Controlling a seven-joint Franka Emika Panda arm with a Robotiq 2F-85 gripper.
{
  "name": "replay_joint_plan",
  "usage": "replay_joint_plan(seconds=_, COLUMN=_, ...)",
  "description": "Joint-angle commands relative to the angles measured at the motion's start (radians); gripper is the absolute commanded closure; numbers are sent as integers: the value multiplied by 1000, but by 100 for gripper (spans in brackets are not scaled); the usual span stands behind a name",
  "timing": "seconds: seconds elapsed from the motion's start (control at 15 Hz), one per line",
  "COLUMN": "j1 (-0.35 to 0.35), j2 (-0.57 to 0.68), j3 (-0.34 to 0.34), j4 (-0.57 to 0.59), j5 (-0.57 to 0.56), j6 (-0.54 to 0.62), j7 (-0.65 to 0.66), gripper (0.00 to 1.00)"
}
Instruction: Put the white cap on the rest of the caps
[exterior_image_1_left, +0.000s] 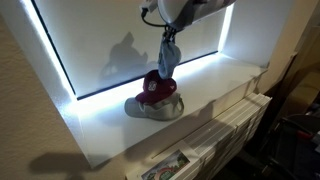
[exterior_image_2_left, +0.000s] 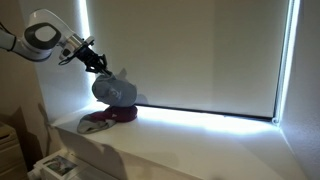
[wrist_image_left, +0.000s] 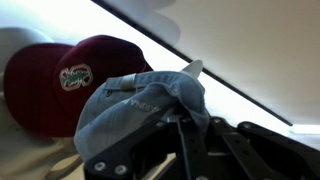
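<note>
Above the window sill (exterior_image_2_left: 200, 140), the gripper (exterior_image_2_left: 101, 68) clasps the white cap (exterior_image_2_left: 115, 88) over the rest of the caps (exterior_image_2_left: 108, 119); lowering and release are left.

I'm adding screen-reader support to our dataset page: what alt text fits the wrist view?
The gripper holds the white cap, bluish-grey in this light, in front of a maroon cap with a pale logo.

A broad white window ledge (exterior_image_1_left: 225, 72) (exterior_image_2_left: 200, 140) (lit along its back edge by a bright strip under the blind (exterior_image_2_left: 190, 55)) carries the rest of the caps (exterior_image_1_left: 155, 100) (exterior_image_2_left: 110, 118), a maroon cap (exterior_image_1_left: 158, 90) (wrist_image_left: 60, 80) lying over a light grey cap (exterior_image_1_left: 145, 108) that rests directly on the ledge, near that lit edge.
</note>
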Motion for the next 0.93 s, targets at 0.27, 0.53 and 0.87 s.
replay_joint_plan(seconds=0.27, j1=-59, j2=191, j3=-151, j4=99, j5=466, j6=-28, j7=-3, gripper=98)
replay_joint_plan(seconds=0.53, j1=-118, j2=313, j3=-204, j4=140, j5=665, j6=-59, j7=-3, gripper=98)
replay_joint_plan(seconds=0.87, j1=-163, j2=420, j3=-205, j4=184, j5=701, j6=-111, j7=-3, gripper=98)
